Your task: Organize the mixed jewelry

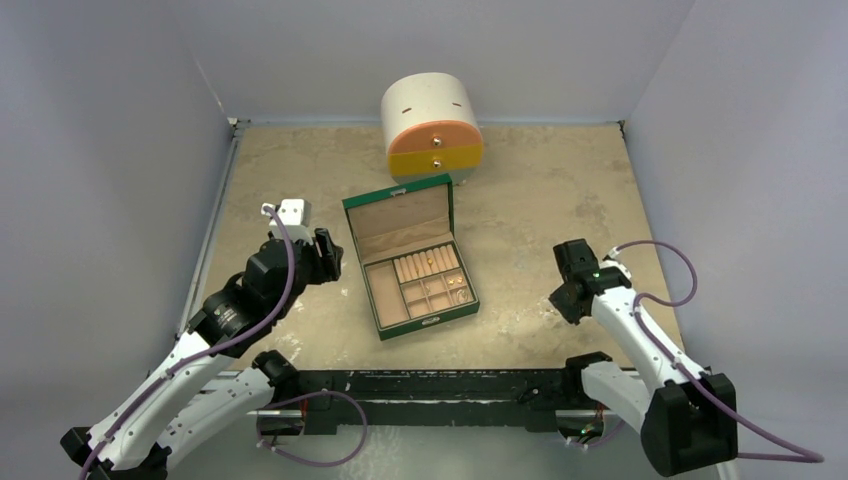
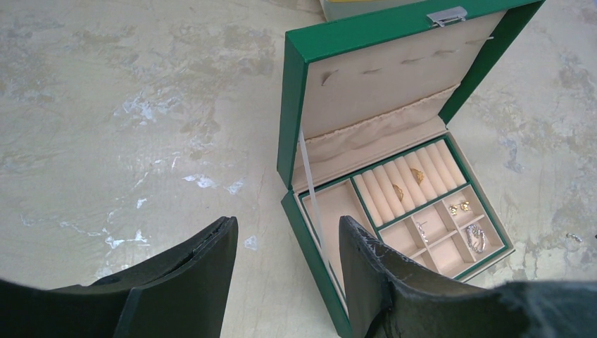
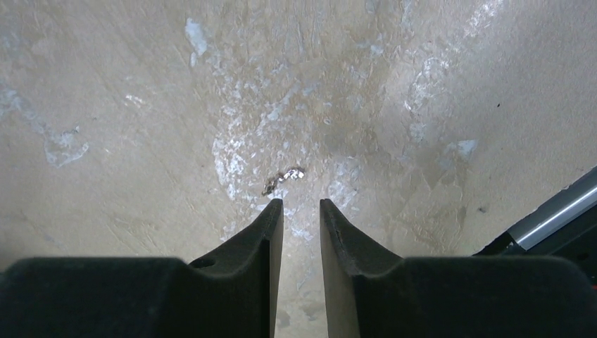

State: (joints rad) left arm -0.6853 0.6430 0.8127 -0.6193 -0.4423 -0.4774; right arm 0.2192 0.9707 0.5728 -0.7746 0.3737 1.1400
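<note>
The green box (image 1: 400,203) stands open at the table's middle, and in the left wrist view (image 2: 296,84) too. Its tan compartments hold jewelry: two gold rings (image 2: 398,191) in the ring rolls, a gold earring pair (image 2: 459,208), a thin silvery piece (image 2: 422,230) and a silvery loop (image 2: 476,238). My left gripper (image 2: 287,229) is open and empty, high above the table by the box's left side. A small silvery piece (image 3: 283,179) lies on the table just ahead of my right gripper (image 3: 300,205). The right gripper's jaws (image 1: 566,298) are a narrow gap apart and empty, right of the box.
The round cream-orange-yellow drawer chest (image 1: 432,125) stands behind the box, drawers shut. A tiny metallic bit (image 2: 574,238) lies on the table right of the box. Grey walls close in three sides. The black base rail (image 1: 440,385) runs along the near edge.
</note>
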